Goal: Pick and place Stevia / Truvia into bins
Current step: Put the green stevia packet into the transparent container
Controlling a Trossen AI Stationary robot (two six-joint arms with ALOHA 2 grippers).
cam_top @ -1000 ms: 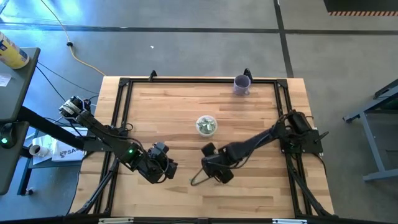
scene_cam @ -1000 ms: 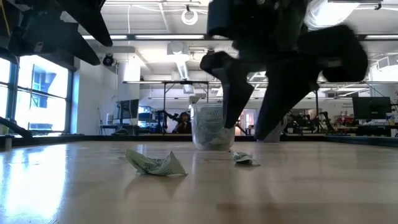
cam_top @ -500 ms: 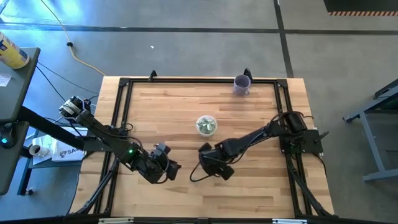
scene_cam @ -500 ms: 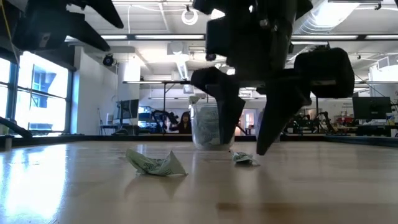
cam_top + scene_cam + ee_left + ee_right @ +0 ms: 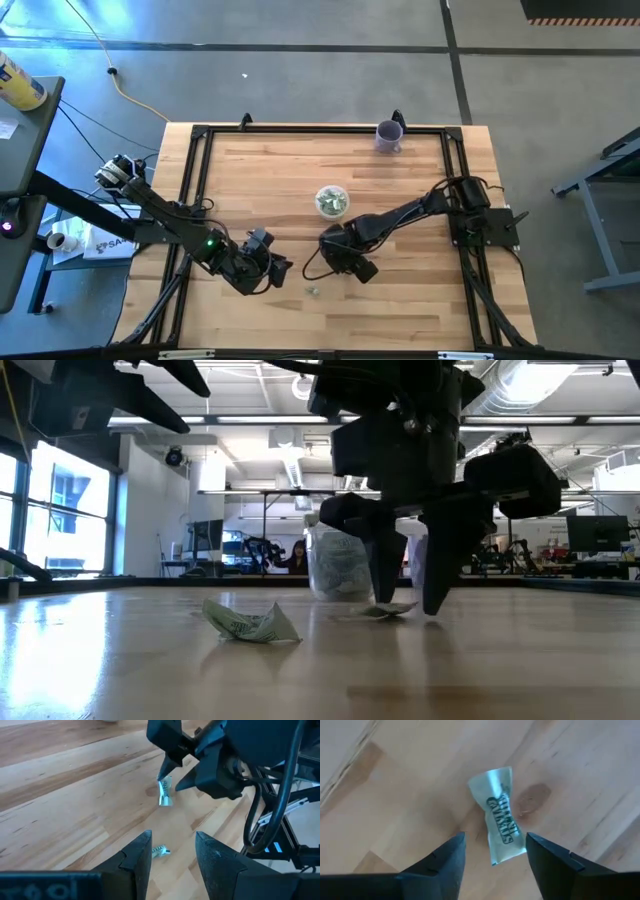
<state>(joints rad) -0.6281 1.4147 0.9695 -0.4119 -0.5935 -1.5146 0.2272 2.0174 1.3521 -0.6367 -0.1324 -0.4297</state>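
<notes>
Pale wood tabletop [image 5: 300,165], open workshop behind, right gripper [image 5: 404,605] fingers apart astride packet [image 5: 500,820], left gripper [image 5: 172,851] seemingly open.

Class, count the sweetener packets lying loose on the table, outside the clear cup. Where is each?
2. One packet lies between the right gripper's open fingers; another packet lies near the table's front edge. More fill the clear cup.
</notes>
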